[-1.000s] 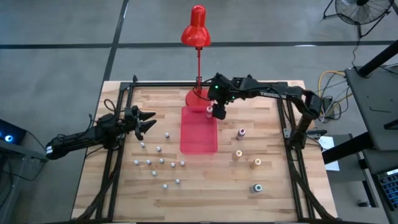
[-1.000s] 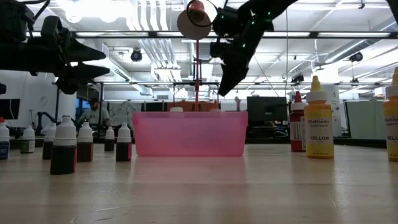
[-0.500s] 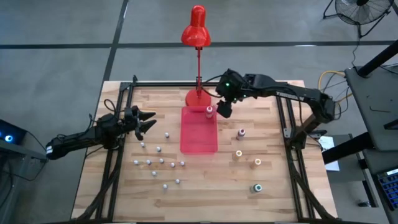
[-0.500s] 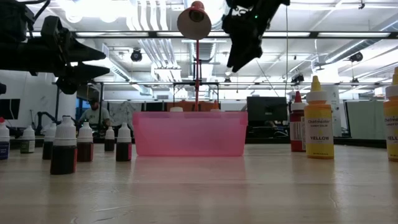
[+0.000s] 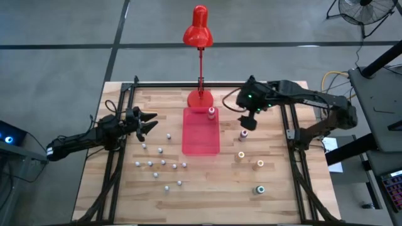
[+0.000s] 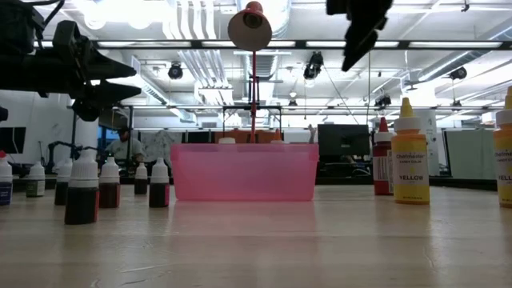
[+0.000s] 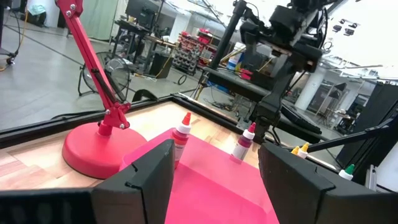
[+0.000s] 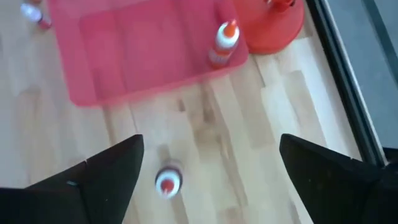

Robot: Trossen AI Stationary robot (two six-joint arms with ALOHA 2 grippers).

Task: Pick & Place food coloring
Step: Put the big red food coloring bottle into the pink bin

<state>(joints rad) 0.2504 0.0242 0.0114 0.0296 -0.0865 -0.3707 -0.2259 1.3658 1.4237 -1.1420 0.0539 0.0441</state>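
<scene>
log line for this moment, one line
right gripper: open, above red-capped bottle | pink-capped bottle: in tray | left gripper: open, waiting

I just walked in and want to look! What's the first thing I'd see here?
The tall red desk lamp at the table's far edge jumps out first, with the flat red tray lying right in front of its base. One pink-capped bottle stands in the tray's far corner. The right hand hangs open just right of the tray, above a red-capped bottle.
</scene>
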